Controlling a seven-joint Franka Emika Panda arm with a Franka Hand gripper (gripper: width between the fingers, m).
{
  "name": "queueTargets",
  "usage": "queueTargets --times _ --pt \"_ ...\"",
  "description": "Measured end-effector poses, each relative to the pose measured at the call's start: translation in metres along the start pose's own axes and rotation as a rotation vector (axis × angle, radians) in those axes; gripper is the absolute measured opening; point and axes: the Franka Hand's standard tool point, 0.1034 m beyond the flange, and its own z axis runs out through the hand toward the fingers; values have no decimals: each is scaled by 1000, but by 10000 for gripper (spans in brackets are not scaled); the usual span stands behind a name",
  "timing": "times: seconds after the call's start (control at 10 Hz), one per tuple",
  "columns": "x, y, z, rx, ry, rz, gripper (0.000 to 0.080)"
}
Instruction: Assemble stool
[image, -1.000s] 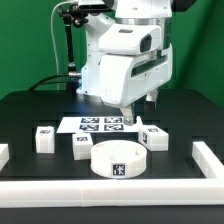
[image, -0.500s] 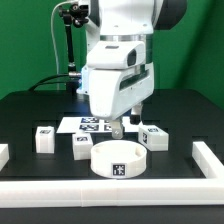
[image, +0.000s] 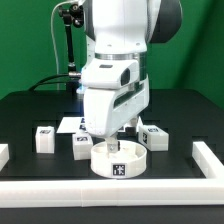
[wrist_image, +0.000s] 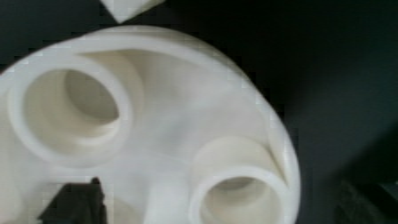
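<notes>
White plastic all over this kit. The seat (image: 118, 162), that thick round disc, sits on the black table (image: 30, 105) toward the front, with its tag facing the front rail (image: 110, 190). In the wrist view the seat (wrist_image: 178, 120) fills more than half the picture, and you can see round sockets (wrist_image: 71, 100) open on its upper face, which I'd guess is where the legs go.

The gripper (image: 113, 145) hangs right at the top of the seat. Its fingers are spread. The arm's bulk hides most of them, but the wrist view catches both, one in each lower corner.

My read is that it's going for a hold on the seat, before any leg gets fitted. The next move calls for getting the fingers square on either side of the rim and closing evenly, since a smooth thick disc looks likely to tip or slip.

One leg (image: 44, 138) sits well off toward the exterior view's left. A second leg (image: 83, 148) is just beside the seat on that side, so it could get bumped if the disc slides. A third leg (image: 153, 137) is near on the exterior view's right. The marker board (image: 68, 124) lies behind, mostly hidden by the arm.
</notes>
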Motion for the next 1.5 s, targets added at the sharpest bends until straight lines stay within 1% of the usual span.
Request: queueTargets --times 0.5,0.6,0.7,0.8,0.9,1.5 --pt "-3 -7 15 25 -10 0 649" --pt "-3 -8 15 27 -10 0 622" --pt "-2 -9 16 27 -10 -1 622" --pt "-2 -9 16 27 -10 -1 451" --pt "-2 -8 15 27 -10 0 320" --pt "-2 -8 15 27 -10 0 321"
